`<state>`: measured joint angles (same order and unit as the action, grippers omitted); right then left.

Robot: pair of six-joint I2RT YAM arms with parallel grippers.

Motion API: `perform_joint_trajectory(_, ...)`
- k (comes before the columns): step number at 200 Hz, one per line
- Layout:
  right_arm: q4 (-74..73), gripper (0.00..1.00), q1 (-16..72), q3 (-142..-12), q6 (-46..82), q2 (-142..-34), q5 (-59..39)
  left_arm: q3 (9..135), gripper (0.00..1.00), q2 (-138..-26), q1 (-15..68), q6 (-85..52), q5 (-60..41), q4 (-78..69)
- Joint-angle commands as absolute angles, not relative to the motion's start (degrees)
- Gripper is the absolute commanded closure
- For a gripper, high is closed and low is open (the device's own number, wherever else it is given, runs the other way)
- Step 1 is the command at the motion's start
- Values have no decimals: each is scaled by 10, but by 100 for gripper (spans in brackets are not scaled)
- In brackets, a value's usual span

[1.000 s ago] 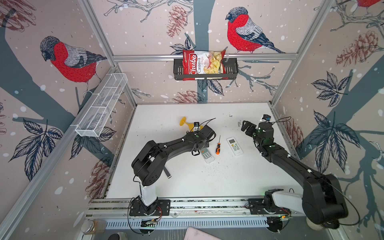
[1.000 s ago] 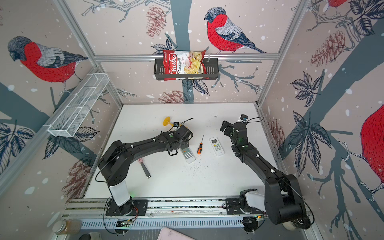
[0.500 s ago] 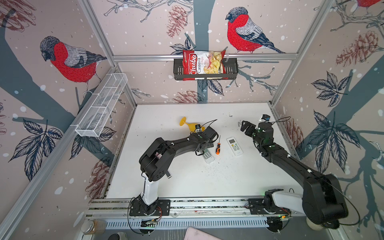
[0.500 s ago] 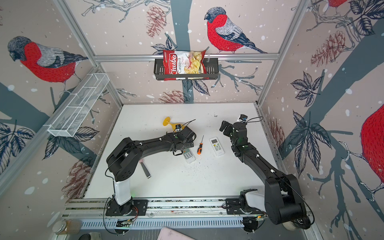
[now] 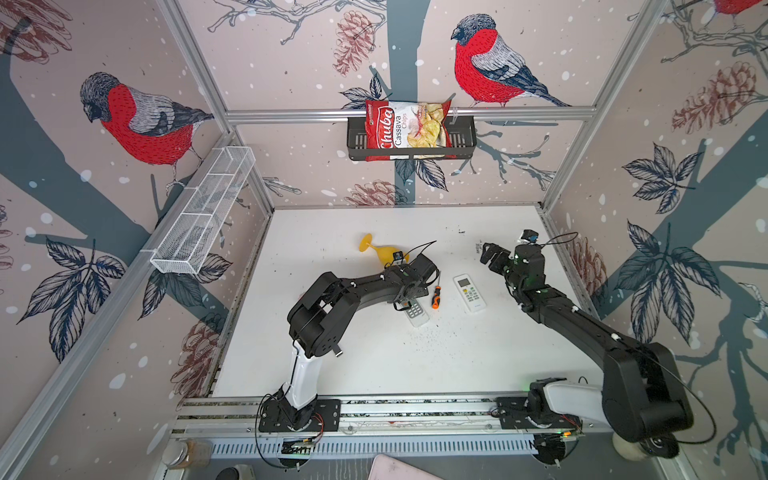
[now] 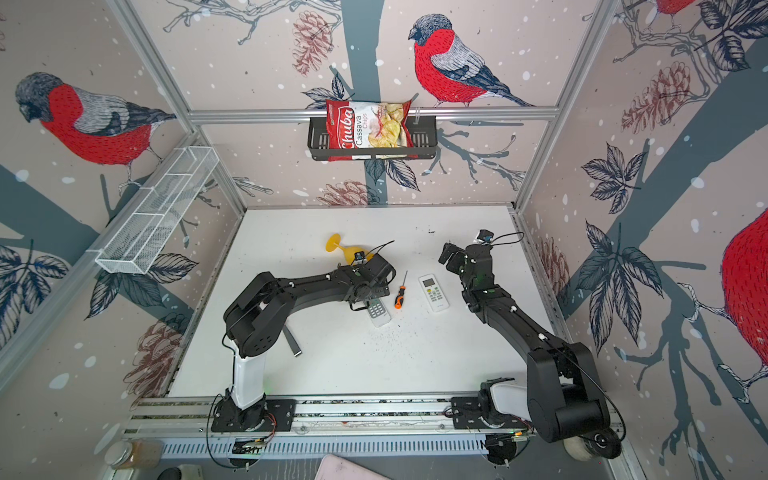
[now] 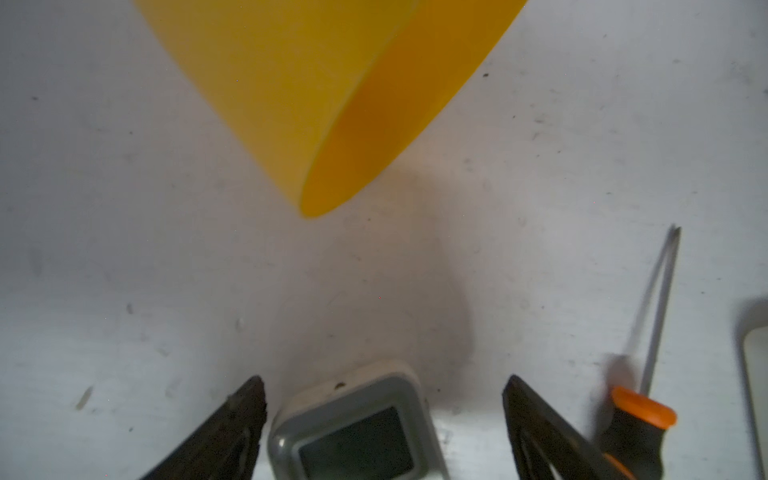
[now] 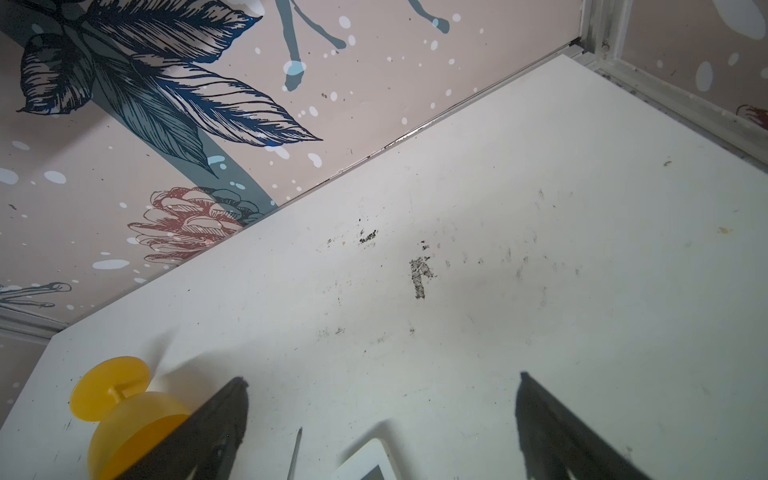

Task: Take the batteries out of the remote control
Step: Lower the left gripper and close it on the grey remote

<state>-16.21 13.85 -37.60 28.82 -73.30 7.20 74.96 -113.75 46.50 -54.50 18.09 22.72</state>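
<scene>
A grey remote control (image 5: 417,312) (image 6: 379,312) lies face up on the white table. My left gripper (image 7: 384,399) (image 5: 409,297) is down over its screen end (image 7: 353,432), jaws open, a gap on each side. A white remote control (image 5: 469,293) (image 6: 433,292) lies face up further right; its corner (image 8: 370,461) shows in the right wrist view. My right gripper (image 8: 380,390) (image 5: 490,253) hangs open and empty above the table behind the white remote. The batteries are hidden.
An orange-and-black screwdriver (image 5: 435,297) (image 7: 640,419) lies between the two remotes, close to one left fingertip. A yellow goblet (image 5: 376,249) (image 7: 332,91) lies on its side just behind the left wrist. A dark strip (image 6: 292,340) lies by the left arm's elbow.
The left arm's elbow has swung in toward the middle, and its jaws have narrowed slightly around the grey remote's end. The right arm has not moved.
</scene>
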Motion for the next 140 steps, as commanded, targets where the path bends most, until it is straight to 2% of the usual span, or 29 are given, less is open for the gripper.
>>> perform_joint_trajectory(1, -172, 0, 139, -380, 292, -735, 66, 732, 10, -1122, 467, -559, 181, 219)
perform_joint_trajectory(50, -168, 0, 140, -381, 292, -733, 65, 732, 14, -1139, 480, -567, 174, 211)
perform_joint_trajectory(87, -166, 1, 140, -381, 291, -730, 65, 750, 24, -1153, 484, -563, 172, 215)
perform_joint_trajectory(116, -167, 0, 140, -381, 291, -730, 65, 758, 37, -1160, 485, -556, 167, 214)
perform_joint_trajectory(140, -165, 1, 140, -381, 291, -730, 64, 772, 42, -1170, 488, -547, 165, 225)
